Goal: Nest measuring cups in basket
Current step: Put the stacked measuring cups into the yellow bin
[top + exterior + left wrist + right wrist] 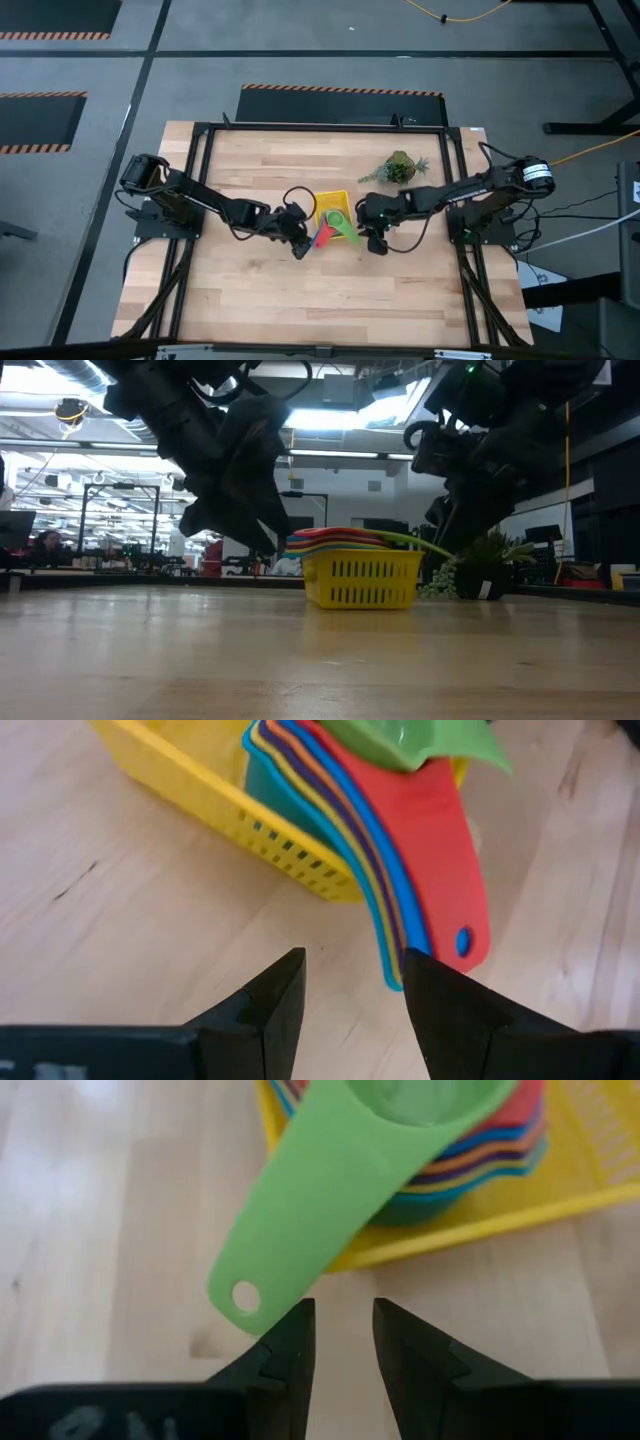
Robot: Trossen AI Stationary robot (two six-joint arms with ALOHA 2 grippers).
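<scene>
I see the cups [333, 224] stacked in the basket [331, 199], green on top; both end effectors, left [301, 249] and right [376, 245], are released and empty beside it; I judge little remains.

Bench [250, 290]: pale wood planks, smooth, satin finish. Basket [190, 790]: slotted yellow plastic. Cups [400, 1140]: smooth, matt plastic. End effector fingers [270, 1010]: dark, matt plastic.

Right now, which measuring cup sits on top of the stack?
The green cup: topmost in the yellow basket, its handle splayed off from the red cup and the others' aligned handles.
</scene>
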